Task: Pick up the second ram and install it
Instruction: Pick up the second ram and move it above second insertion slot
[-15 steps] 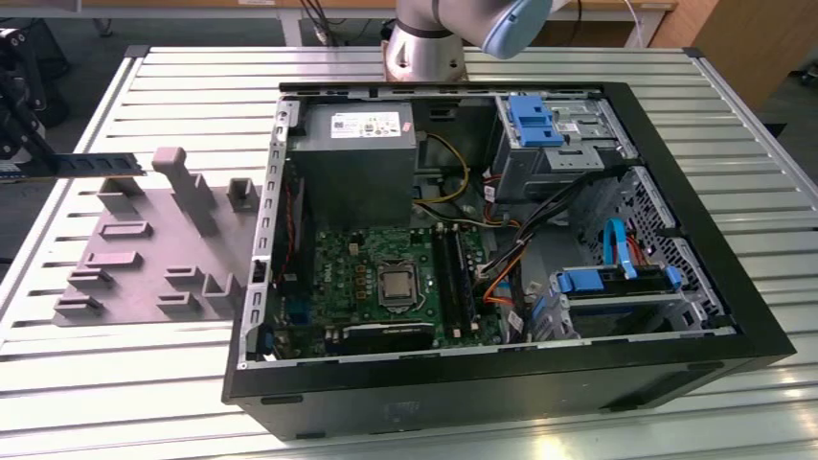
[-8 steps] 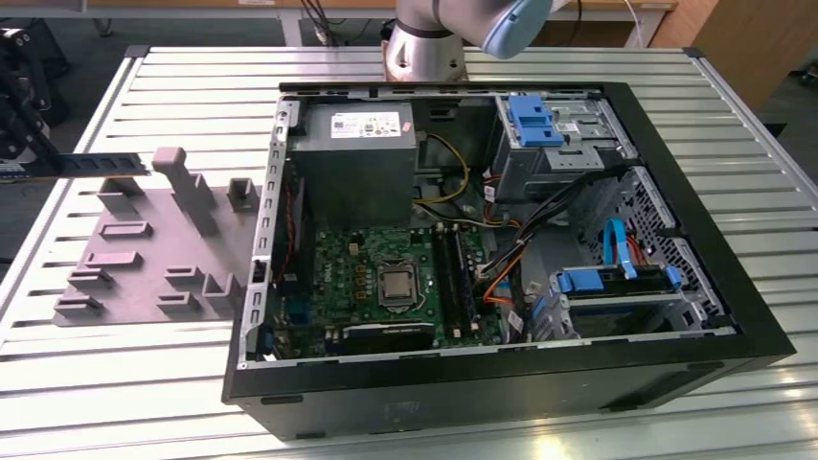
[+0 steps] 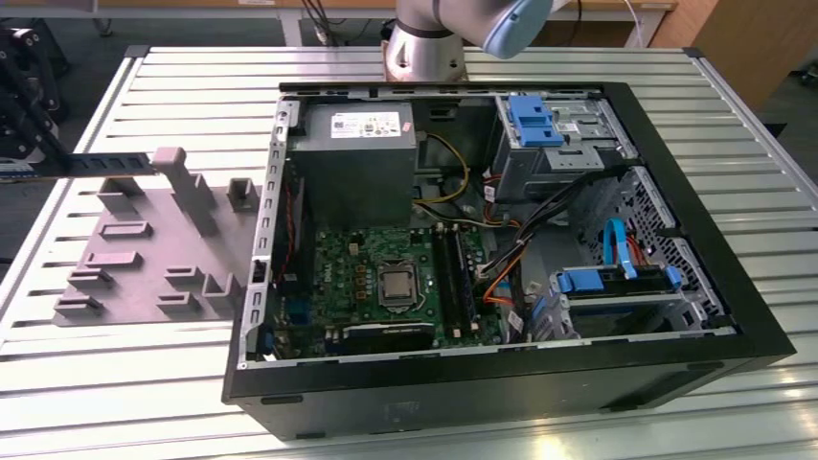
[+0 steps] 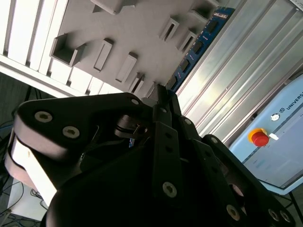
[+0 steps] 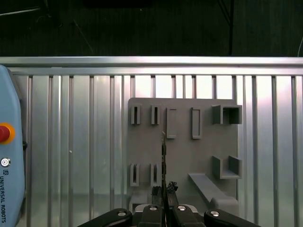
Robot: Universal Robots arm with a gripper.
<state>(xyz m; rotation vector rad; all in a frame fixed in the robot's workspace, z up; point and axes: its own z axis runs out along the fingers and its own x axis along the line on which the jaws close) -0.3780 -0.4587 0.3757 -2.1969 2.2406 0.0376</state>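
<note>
Jaws pinching one end of the second ram [image 4: 202, 37], a thin board held edge-on over the grey fixture plate [image 3: 167, 230] at the exterior view's left on the slatted counter [image 3: 128, 383], probably leaving its long contact edge free for seating inside the open computer case [image 3: 511, 383].

ram [image 4: 196, 46] x1 | claw [image 5: 164, 191] x1 | PC case [image 3: 511, 395] x1 | fixture plate [image 3: 141, 261] x1 | e-stop btn [image 4: 260, 137] x1

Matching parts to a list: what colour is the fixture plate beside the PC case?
Grey; the plate shows best in the first wrist view.
</note>
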